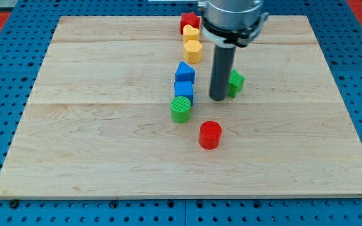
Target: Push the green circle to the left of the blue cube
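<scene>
The green circle [181, 108], a short cylinder, sits near the board's middle, touching the bottom edge of the blue cube [183, 90]. A second blue block [185, 71], three-sided, sits just above the cube. My rod comes down from the view's top and my tip [218, 98] rests on the board to the right of the blue cube and up and to the right of the green circle, apart from both. A green block [235, 83] is partly hidden behind the rod on its right.
A red cylinder [210, 135] stands below my tip. Two yellow blocks [193, 51] [191, 33] and a red block [188, 20] form a line toward the view's top. The wooden board [74, 138] lies on a blue pegboard.
</scene>
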`<act>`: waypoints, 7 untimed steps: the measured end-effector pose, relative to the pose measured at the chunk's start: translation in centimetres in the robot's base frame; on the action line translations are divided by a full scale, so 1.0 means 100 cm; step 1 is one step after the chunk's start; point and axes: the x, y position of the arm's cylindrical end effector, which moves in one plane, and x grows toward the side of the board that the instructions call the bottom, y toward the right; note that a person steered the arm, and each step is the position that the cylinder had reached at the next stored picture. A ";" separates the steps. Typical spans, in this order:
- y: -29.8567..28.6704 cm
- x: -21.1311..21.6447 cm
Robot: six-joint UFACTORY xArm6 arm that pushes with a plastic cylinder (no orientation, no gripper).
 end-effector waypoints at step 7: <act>-0.171 0.081</act>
